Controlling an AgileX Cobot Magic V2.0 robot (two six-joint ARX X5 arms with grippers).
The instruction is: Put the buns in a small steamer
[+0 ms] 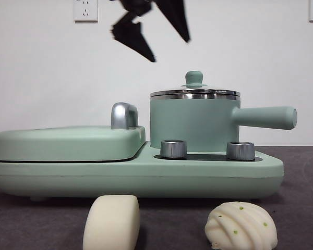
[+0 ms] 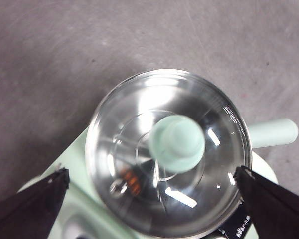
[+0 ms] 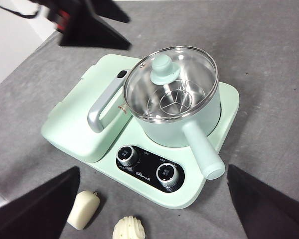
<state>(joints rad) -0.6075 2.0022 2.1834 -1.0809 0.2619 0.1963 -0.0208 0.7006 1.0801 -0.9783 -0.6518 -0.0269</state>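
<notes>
The small steamer (image 1: 193, 125) is a mint-green pot with a long side handle (image 1: 266, 117); it stands on the right of the cooker base with its glass lid on. My left gripper (image 1: 170, 50) hangs open above the lid's green knob (image 2: 177, 143), apart from it; its jaws stand wide above the lid. The smooth bun (image 1: 111, 223) and the pleated bun with green specks (image 1: 241, 225) lie on the table in front of the cooker. My right gripper (image 3: 153, 168) is open and empty, high above the cooker's front, with both buns (image 3: 83, 210) (image 3: 129, 228) below it.
The flat griddle lid (image 1: 68, 143) with its chrome handle (image 1: 124, 115) takes up the cooker's left half. Two steel dials (image 1: 173, 148) (image 1: 240, 150) sit on the control panel. A wire rack (image 3: 175, 102) shows inside the pot. The table is dark grey and the wall behind is white.
</notes>
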